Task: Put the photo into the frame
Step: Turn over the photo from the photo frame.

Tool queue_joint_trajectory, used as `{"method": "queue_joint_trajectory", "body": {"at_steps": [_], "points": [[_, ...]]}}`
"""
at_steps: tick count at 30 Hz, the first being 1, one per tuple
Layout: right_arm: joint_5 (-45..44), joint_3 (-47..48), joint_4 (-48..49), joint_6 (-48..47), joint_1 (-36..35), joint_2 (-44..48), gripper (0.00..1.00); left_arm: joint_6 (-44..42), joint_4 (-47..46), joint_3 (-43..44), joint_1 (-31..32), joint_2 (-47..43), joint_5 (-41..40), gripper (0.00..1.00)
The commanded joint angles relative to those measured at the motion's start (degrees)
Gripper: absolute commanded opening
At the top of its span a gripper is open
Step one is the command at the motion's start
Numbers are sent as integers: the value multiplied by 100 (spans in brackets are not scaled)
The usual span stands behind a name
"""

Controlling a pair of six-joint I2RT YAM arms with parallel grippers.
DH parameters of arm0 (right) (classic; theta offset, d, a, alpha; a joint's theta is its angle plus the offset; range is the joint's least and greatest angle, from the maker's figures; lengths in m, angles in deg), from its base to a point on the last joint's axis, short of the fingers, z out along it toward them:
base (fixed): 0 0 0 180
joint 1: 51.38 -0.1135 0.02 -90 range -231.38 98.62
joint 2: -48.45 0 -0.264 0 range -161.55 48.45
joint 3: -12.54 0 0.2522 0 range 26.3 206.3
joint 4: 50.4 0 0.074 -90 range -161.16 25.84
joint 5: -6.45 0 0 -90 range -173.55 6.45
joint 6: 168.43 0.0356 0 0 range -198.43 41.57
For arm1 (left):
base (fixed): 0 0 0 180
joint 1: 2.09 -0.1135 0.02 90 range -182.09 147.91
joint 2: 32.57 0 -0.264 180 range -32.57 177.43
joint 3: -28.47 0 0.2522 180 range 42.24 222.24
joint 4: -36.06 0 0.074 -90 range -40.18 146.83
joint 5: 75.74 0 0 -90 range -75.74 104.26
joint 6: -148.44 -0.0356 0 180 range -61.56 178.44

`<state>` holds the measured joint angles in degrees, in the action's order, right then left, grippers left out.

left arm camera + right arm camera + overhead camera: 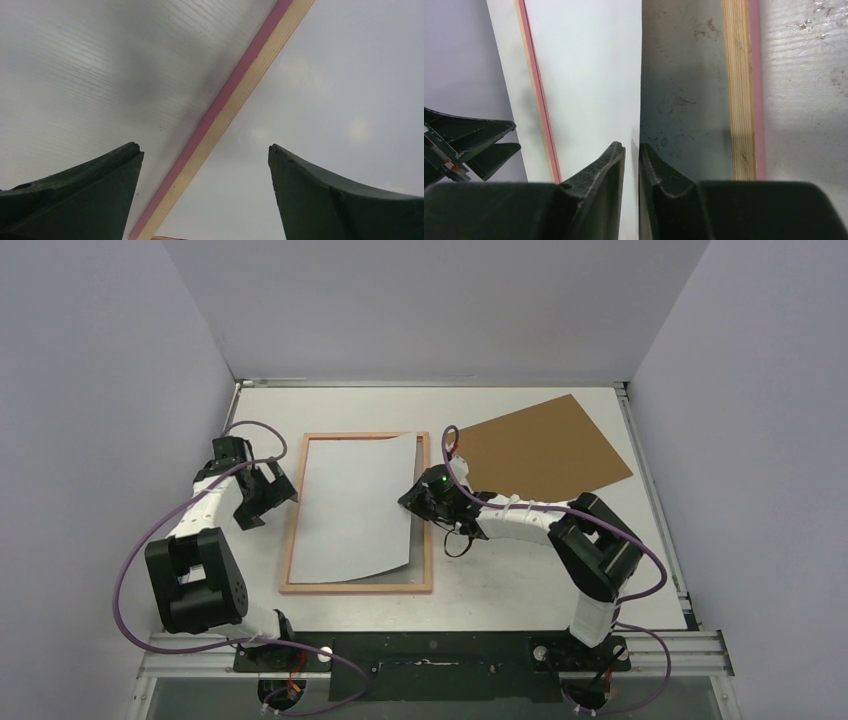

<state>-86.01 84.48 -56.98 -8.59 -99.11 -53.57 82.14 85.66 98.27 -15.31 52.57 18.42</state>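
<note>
The frame (pixel 358 586) lies flat on the table with its tan wood side up. The photo (pixel 358 508) rests inside it, white back up and slightly skewed, its near right corner curling. My right gripper (pixel 415 502) sits low at the photo's right edge. In the right wrist view its fingertips (pixel 631 147) stand a narrow gap apart around the edge of the photo (pixel 589 75), not pinching it. The frame's right bar (pixel 739 90) runs just beyond. My left gripper (pixel 280 495) is wide open at the frame's left bar (pixel 220 115), holding nothing.
A brown cardboard backing board (pixel 545 448) lies at the back right of the table, behind the right arm. Grey walls close the table in on three sides. A grey strip (pixel 684 75) inside the frame stays uncovered beside the photo.
</note>
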Motion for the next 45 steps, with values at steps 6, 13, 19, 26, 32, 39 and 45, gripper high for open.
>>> {"method": "queue_joint_trajectory", "body": {"at_steps": [6, 13, 19, 26, 32, 39, 45], "points": [[-138, 398, -324, -308, -8, 160, 45, -9, -230, 4, -32, -61, 148, 96], [-188, 1014, -1679, -1013, 134, 335, 60, -89, 175, 434, -32, -243, 498, 96], [-788, 1138, -2644, -1451, 401, 903, 62, -251, 577, 808, -32, -287, 680, 96], [-1350, 1383, -3470, -2110, 856, 1361, 66, -175, 774, 944, -24, -380, 658, 97], [-1377, 1261, -3876, -2246, 1498, 1646, 66, -102, 433, 754, -13, -653, 1000, 97], [-1194, 1283, -4610, -2574, 2487, 1742, 72, 128, -137, 459, -50, -876, 2211, 97], [-183, 1438, -4641, -3258, 4009, 1129, 76, 493, -625, 492, 145, -602, 3163, 91]]}}
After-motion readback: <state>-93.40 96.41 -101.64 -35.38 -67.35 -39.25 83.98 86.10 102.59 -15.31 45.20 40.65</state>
